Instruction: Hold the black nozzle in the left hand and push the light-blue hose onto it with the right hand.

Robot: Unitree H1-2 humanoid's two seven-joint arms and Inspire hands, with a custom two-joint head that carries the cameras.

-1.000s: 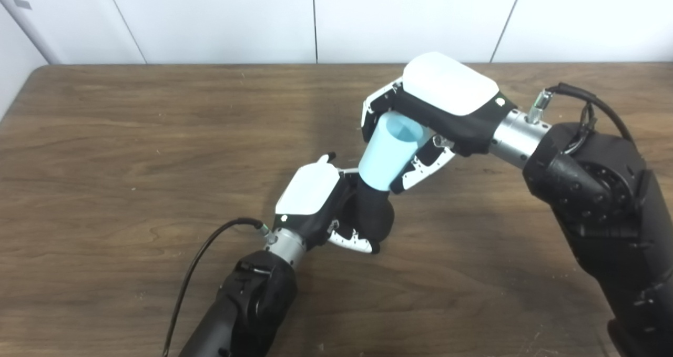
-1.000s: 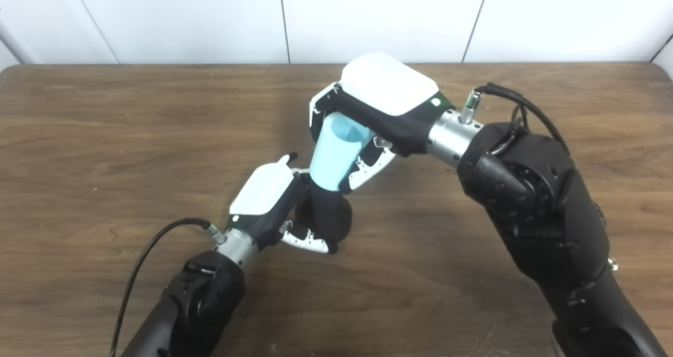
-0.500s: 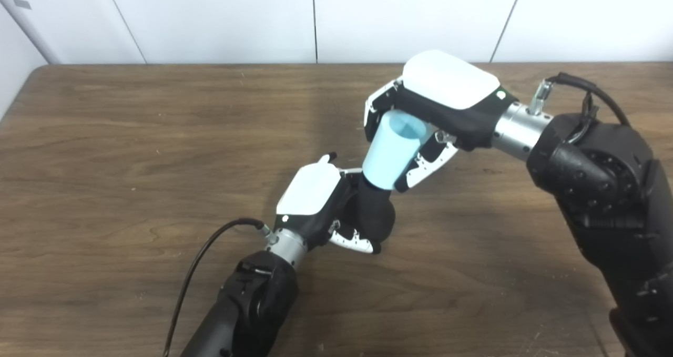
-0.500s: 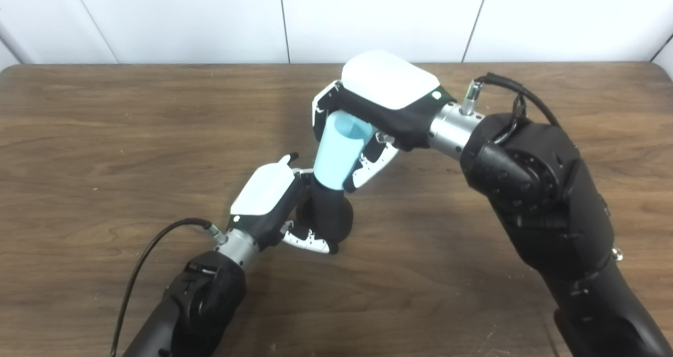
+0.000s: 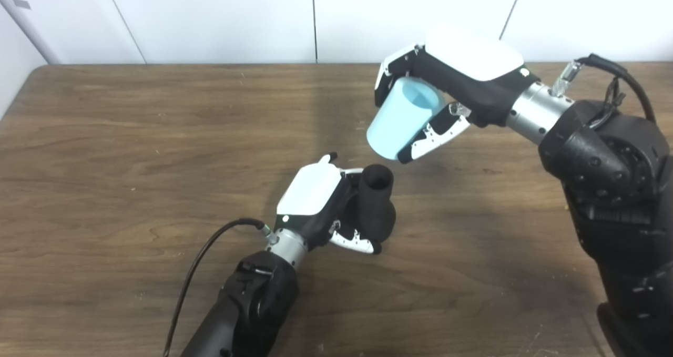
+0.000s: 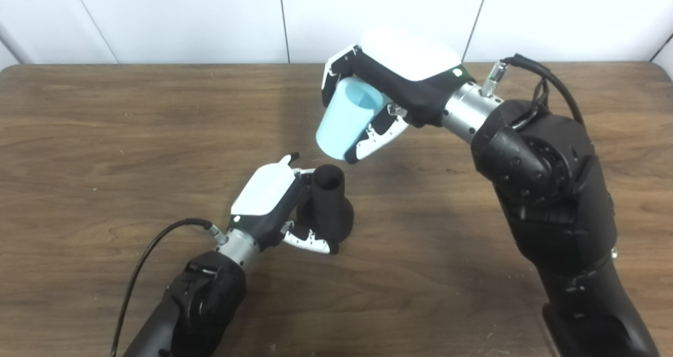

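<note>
The table is showing a brown wood grain with a dull sheen, lightly flecked. The nozzle is looking matt black, like rubber or soft plastic. At its 1 o'clock, the hose is looking like smooth, pale blue plastic, faintly satin. Both the left hand and the right hand are wearing glossy white plastic shells over matt black parts, with bare brushed metal gleaming at the wrists. The wall at 12 o'clock is looking smooth and white.
</note>
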